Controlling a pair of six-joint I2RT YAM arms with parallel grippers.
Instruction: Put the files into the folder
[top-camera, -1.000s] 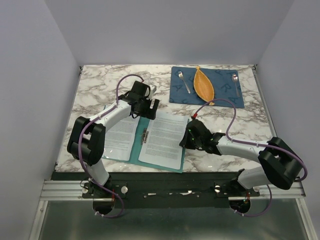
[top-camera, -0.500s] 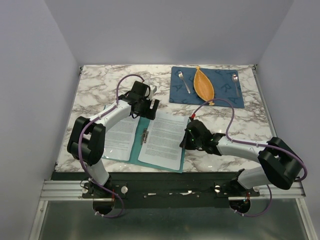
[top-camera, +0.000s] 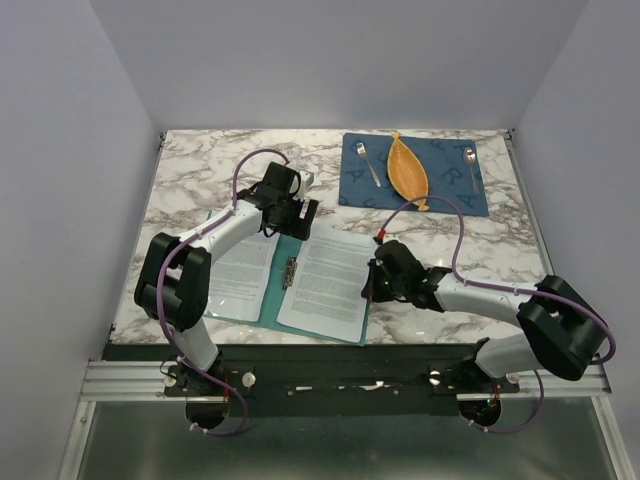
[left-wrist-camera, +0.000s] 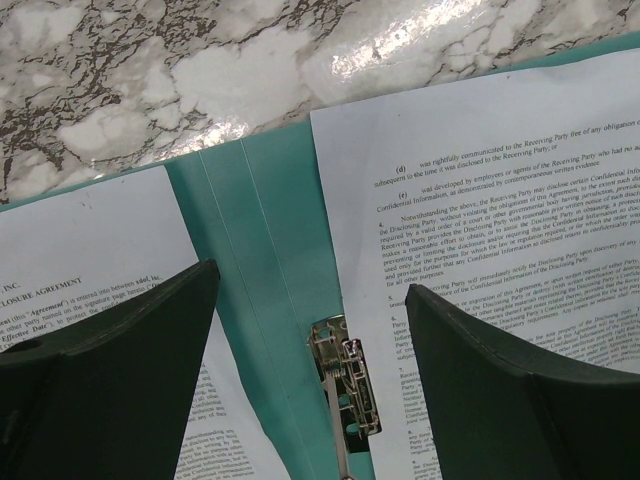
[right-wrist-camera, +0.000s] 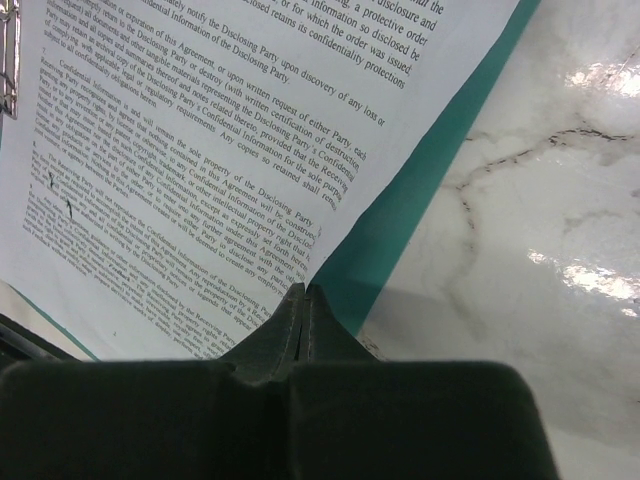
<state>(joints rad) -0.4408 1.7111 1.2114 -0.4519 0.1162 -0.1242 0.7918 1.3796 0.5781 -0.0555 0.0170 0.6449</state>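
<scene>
Shut now, where a second ago its jaws stood partly apart, the right gripper (top-camera: 374, 284) has otherwise barely shifted. The left gripper (top-camera: 298, 216), the files and the folder lie as before.

The folder (top-camera: 270, 295) lies open and flat on the table (top-camera: 190, 180), toward the near edge and between the two arms. The files are two printed sheets, one on each half: the left sheet (top-camera: 240, 270) and the right sheet (top-camera: 325, 280). The clip (top-camera: 291, 272) sits on the spine between them.

From the right wrist, the closed fingertips meet at the right sheet's outer edge, partway along it. They sit over the strip of teal folder showing beside the paper (whether the paper's edge is caught between them cannot be told). Marble lies just past that strip.

The left gripper hangs wide open above the folder's far end, holding nothing. In its wrist view the spine runs down the gap between the fingers (left-wrist-camera: 110, 380), with the clip low in that gap. The left sheet passes under one finger and the right sheet under the other. Bare table shows beyond the folder's far edge.
</scene>
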